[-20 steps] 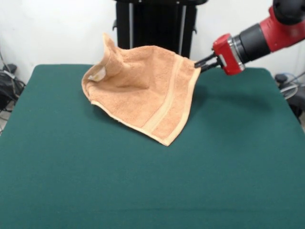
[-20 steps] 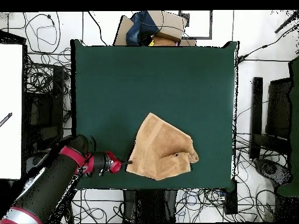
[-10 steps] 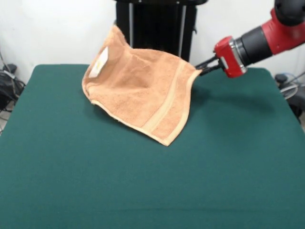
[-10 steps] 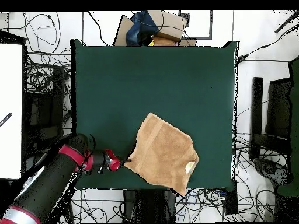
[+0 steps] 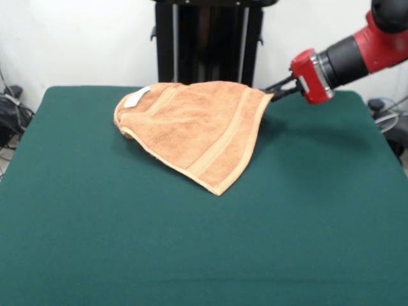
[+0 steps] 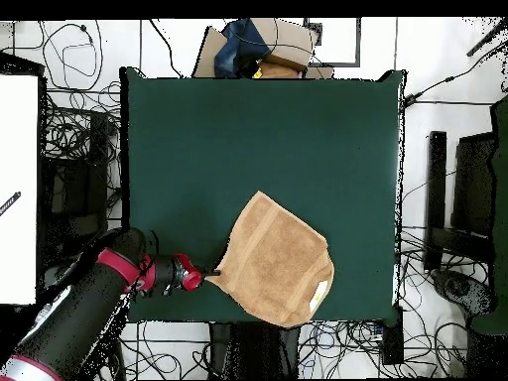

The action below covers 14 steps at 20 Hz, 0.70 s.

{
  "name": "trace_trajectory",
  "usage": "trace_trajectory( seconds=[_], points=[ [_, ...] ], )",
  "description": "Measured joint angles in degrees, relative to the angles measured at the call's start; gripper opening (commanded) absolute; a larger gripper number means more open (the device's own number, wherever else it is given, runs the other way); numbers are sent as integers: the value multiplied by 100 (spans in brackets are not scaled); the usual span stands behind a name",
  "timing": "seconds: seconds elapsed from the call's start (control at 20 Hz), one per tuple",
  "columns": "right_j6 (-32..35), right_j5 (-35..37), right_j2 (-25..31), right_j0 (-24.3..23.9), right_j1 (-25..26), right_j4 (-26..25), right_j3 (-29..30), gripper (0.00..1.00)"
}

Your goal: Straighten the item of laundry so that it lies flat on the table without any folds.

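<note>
Towel [image 5: 194, 127] peach-orange, spread on the green bench [image 5: 191, 255] near the robot-side edge, pointed corner toward bench centre. Not flat: one corner is lifted off the cloth, pinched in the jaws of the gripper [image 5: 273, 95], which are closed on that corner. Fabric slopes down from the held corner to the bench. Woven border band runs along the side nearest the gripper. White label [image 5: 134, 99] shows at the towel corner farthest from the gripper, where the edge is rolled over. Red-and-black arm [image 5: 347, 54] reaches in low from the side.
</note>
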Motion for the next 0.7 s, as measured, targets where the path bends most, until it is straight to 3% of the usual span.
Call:
trace_trajectory(
  seconds=[0.7],
  points=[
    [0,0,-117,1,54,252,-7,0]
  ],
)
